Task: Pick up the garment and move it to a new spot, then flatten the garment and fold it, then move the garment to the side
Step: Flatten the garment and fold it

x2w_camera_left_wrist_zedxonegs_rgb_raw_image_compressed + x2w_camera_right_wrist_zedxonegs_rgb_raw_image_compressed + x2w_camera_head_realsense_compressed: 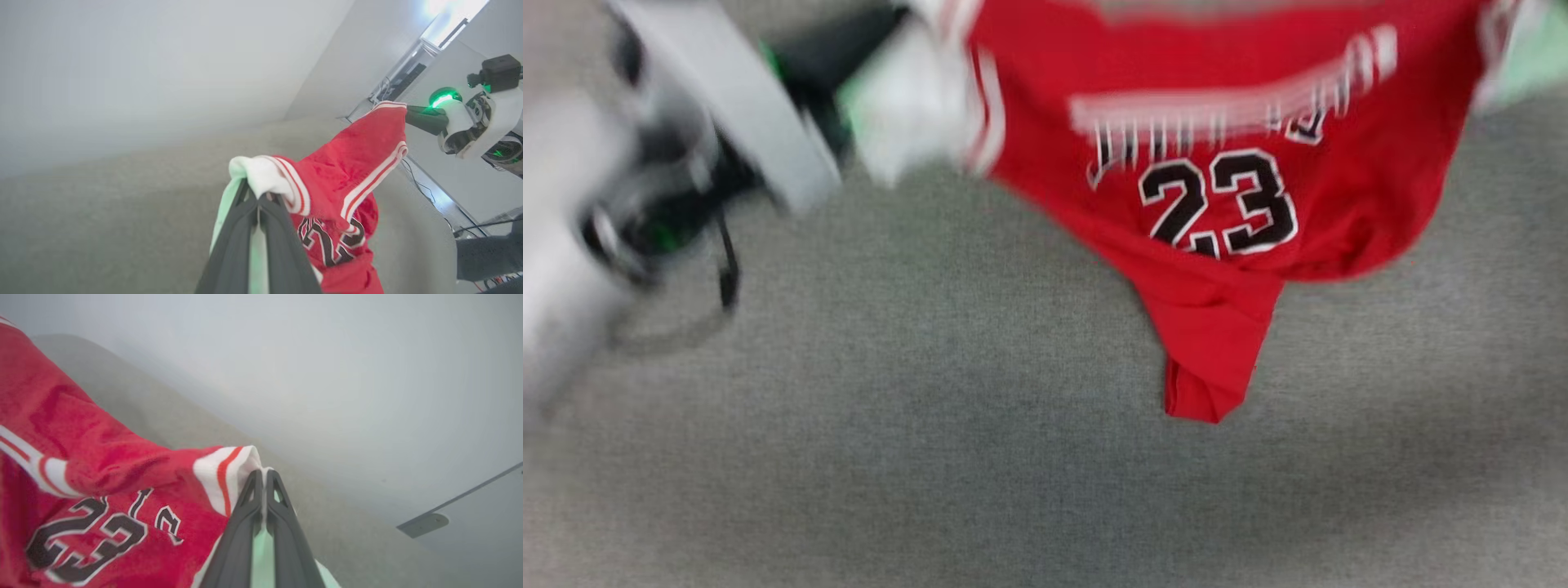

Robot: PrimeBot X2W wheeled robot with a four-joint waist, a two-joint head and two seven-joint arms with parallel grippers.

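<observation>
The garment, a red jersey with white sleeves and a black "23", hangs stretched in the air above the grey surface, its lower end drooping down to it. My left gripper is shut on one white sleeve, and its fingers pinch the cloth in the left wrist view. My right gripper is shut on the striped edge of the other sleeve. The left wrist view also has it at the far end of the garment. The head view is blurred.
The grey fabric surface spreads wide beneath the garment. Pale walls stand behind it. Cables run along the floor past the surface's edge, near my right arm.
</observation>
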